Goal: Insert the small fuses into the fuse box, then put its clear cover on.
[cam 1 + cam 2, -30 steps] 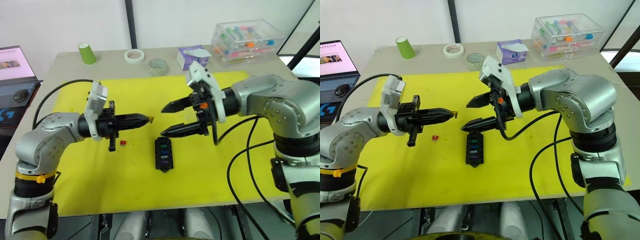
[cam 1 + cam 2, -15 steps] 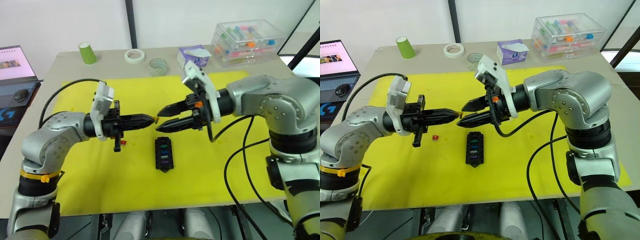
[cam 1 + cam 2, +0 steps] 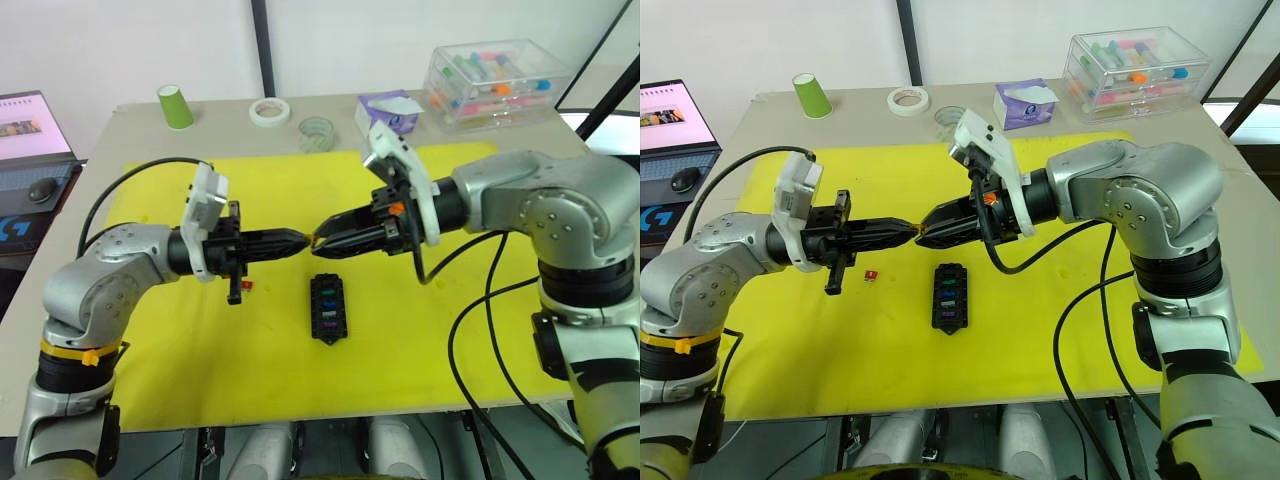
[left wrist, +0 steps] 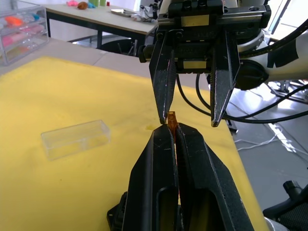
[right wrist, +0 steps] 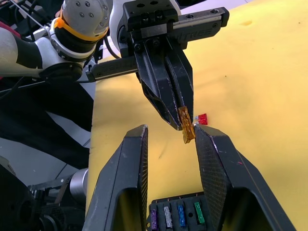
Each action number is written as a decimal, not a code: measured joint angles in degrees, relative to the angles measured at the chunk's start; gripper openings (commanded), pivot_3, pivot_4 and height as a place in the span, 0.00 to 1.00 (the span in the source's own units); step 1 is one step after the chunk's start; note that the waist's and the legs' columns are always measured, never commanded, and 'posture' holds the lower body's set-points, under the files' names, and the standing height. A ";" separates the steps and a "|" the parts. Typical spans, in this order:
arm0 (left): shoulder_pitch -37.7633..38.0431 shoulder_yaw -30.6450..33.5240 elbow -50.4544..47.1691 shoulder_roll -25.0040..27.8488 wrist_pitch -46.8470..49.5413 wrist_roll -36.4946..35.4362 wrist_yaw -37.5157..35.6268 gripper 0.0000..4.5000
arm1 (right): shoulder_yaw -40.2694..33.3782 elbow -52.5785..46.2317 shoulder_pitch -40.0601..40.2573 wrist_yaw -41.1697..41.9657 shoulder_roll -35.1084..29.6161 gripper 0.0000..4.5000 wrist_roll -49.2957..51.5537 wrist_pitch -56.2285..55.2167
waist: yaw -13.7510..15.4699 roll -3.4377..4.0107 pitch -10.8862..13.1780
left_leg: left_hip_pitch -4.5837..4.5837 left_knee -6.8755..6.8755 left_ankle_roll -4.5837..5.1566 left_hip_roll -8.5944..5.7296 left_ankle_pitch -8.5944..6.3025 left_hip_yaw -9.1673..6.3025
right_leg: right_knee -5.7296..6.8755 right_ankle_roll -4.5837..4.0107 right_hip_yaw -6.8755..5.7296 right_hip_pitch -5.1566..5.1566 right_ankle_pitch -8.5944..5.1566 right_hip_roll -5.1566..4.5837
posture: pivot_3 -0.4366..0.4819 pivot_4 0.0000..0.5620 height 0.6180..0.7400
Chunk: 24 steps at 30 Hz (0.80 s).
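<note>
as the two end effectors meet above the yellow mat, a fuse hand-over is under way.

the left end effector (image 3: pixel 300 239) stays clamped on a tiny amber-yellow blade fuse (image 4: pixel 171 119), while the right end effector (image 5: pixel 168 132), wide a second ago, has narrowed around the fuse tip; its black fingers (image 4: pixel 163 72) flank it but one pad is not yet pressing, so i judge the transfer unfinished. the small black rectangular fuse box (image 3: pixel 327 308) lies on the mat (image 3: pixel 400 350) just below the meeting point, with purple, grey, blue and green fuses already seated. a small red fuse (image 3: pixel 246 285) waits on the mat near the left arm. the small transparent rectangular cover (image 4: pixel 75 139) lies apart on the mat, not yet fitted.
</note>
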 measured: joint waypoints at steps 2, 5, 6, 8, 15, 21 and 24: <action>0.00 0.00 -0.13 0.00 0.00 0.00 0.00 0.00 | 0.12 0.00 0.00 0.01 0.00 0.34 0.12 -0.13 | 0.00 0.00 0.00 | 0.00 0.00 0.00 0.00 0.00 0.00 | 0.00 0.00 0.00 0.00 0.00 0.00 | 0.48 0.27 1.00; 0.00 0.00 -0.28 0.01 0.00 0.00 -0.02 0.00 | 0.16 0.00 0.00 0.00 -0.01 0.30 0.17 -0.59 | 0.01 0.00 0.00 | 0.00 0.00 0.00 0.00 0.00 0.00 | 0.00 0.00 0.00 0.00 0.00 0.00 | 0.48 0.27 1.00; 0.00 0.00 -0.39 0.02 0.00 0.00 -0.04 0.00 | 0.19 0.00 0.00 -0.03 -0.01 0.25 0.19 -0.70 | 0.01 0.00 0.00 | 0.00 0.00 0.00 0.00 0.00 0.00 | 0.00 0.00 0.00 0.00 0.00 0.00 | 0.48 0.27 1.00; 0.00 -0.02 -0.64 0.04 0.00 -0.07 -0.34 0.00 | 0.20 0.04 0.00 -0.37 -0.12 0.15 0.11 -0.80 | 0.02 0.00 0.00 | 0.00 0.00 0.00 0.00 0.00 0.00 | 0.00 0.00 0.00 0.00 0.00 0.00 | 0.48 0.27 1.00; 0.12 0.00 -0.56 0.40 -0.32 0.13 -0.47 0.00 | 0.32 0.19 0.02 -0.51 -0.73 0.01 -0.08 -0.95 | 0.02 0.00 0.00 | 0.00 0.00 0.00 0.00 0.00 0.00 | 0.00 0.00 0.00 0.00 0.00 0.00 | 0.48 0.27 1.00; 0.11 -0.06 -0.56 0.25 -0.38 0.15 -0.24 0.00 | 0.62 0.11 0.03 -0.45 -1.15 0.01 -0.09 -1.59 | 0.01 0.00 0.00 | 0.00 0.00 0.00 0.00 0.00 0.00 | -0.01 0.00 0.00 0.00 0.00 0.00 | 0.48 0.27 1.00; -0.42 -1.28 -0.46 1.22 0.69 0.58 0.43 0.11 | 2.02 -0.08 0.05 -0.29 -1.88 0.00 -0.71 -2.24 | 0.06 0.00 0.00 | 0.00 0.00 0.00 0.00 0.00 0.00 | 0.00 0.00 0.00 0.01 0.00 0.00 | 0.48 0.27 1.00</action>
